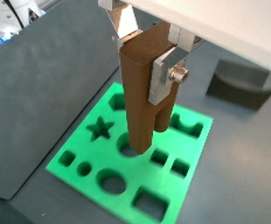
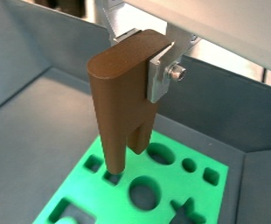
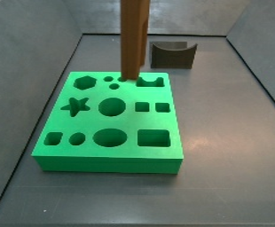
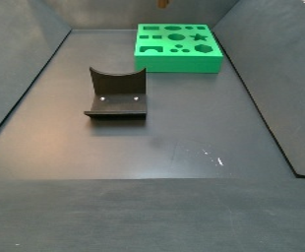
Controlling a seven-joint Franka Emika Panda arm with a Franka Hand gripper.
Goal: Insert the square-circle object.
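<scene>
The square-circle object [image 1: 142, 87] is a tall brown post that forks below into two legs. It also shows in a wrist view [image 2: 121, 96] and in a side view [image 3: 134, 40]. My gripper [image 1: 144, 57] is shut on its upper part, with a silver finger [image 2: 162, 74] flat against its side. The post hangs upright, and its legs end in the air above the green slab [image 3: 81, 155]. The leg tips are not inside any hole. In the side view [image 3: 134, 40] the gripper is above the picture.
A dark grey block with a curved notch [image 3: 172, 55] stands behind the slab; it also shows in a side view [image 4: 116, 95] and in a wrist view [image 1: 240, 83]. The green slab [image 4: 202, 61] lies at the far end of the grey walled floor.
</scene>
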